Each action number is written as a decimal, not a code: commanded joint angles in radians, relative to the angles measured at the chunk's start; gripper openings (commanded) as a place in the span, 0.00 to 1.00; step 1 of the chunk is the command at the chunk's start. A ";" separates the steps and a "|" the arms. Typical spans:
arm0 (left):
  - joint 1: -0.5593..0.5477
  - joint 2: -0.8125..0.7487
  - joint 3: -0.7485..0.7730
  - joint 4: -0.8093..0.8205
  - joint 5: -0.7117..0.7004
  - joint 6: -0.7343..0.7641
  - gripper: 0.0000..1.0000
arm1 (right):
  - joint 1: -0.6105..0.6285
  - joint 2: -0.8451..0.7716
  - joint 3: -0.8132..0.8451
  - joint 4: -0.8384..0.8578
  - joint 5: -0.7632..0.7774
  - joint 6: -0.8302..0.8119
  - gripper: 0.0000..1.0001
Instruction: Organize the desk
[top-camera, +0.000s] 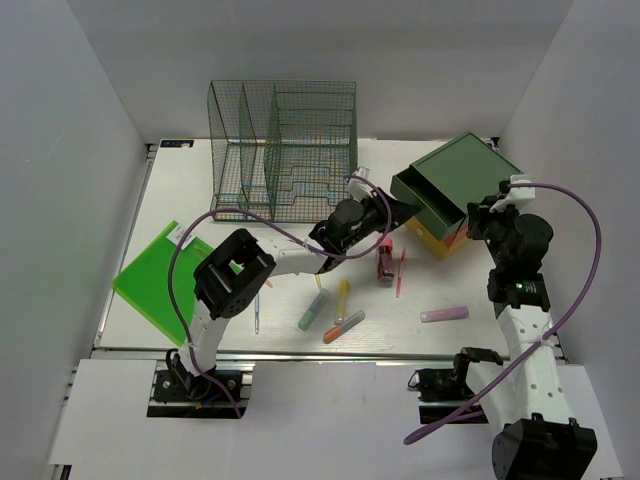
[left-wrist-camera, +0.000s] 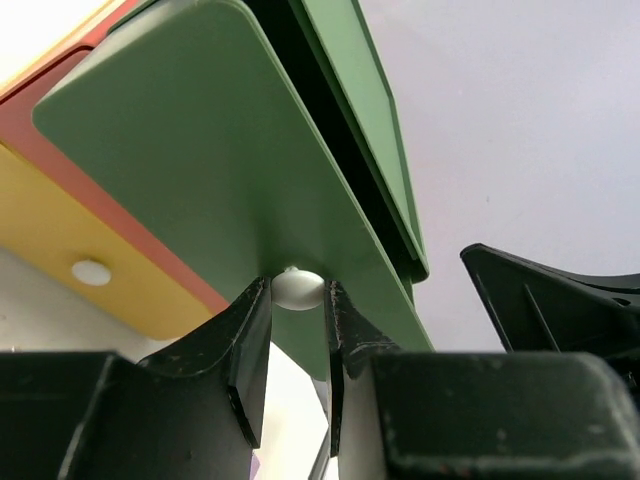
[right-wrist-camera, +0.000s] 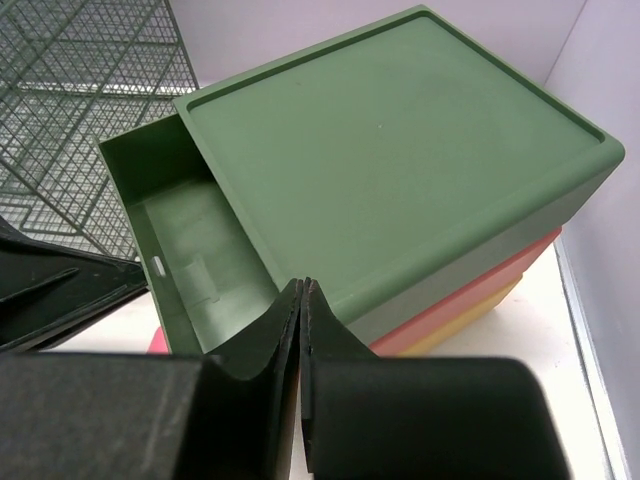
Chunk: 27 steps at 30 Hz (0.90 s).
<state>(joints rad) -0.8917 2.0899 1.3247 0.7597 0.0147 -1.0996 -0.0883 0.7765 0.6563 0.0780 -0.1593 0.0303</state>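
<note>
The desk (top-camera: 185, 195) is a white tabletop with rail edges. A green-topped drawer box (top-camera: 470, 170) stands at its back right, with the green top drawer (top-camera: 425, 200) pulled out to the left and empty inside (right-wrist-camera: 195, 255). My left gripper (top-camera: 398, 207) is shut on the drawer's white knob (left-wrist-camera: 298, 286), one finger on each side of it (left-wrist-camera: 297, 292). My right gripper (top-camera: 480, 215) is shut and empty, its fingertips (right-wrist-camera: 302, 290) hovering over the box's front edge beside the open drawer.
A green wire-mesh rack (top-camera: 285, 150) stands at the back. A green folder (top-camera: 160, 280) lies at the left. Loose markers lie in the middle: green (top-camera: 313, 312), yellow (top-camera: 342, 297), orange (top-camera: 343, 327), purple (top-camera: 444, 314), plus a red item (top-camera: 385, 262) and a pen (top-camera: 256, 310).
</note>
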 joint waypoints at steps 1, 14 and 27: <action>0.007 -0.080 -0.010 -0.026 -0.029 0.027 0.24 | 0.004 0.000 -0.010 0.049 0.004 -0.017 0.04; 0.007 -0.209 -0.100 -0.091 -0.044 0.064 0.75 | 0.001 -0.023 -0.030 0.049 -0.137 -0.067 0.62; -0.003 -0.701 -0.347 -0.593 -0.117 0.420 0.79 | -0.001 -0.059 0.043 -0.072 -0.383 -0.190 0.72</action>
<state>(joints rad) -0.8925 1.5200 1.0470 0.3847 -0.0692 -0.8223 -0.0895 0.7212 0.6216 0.0441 -0.4232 -0.1059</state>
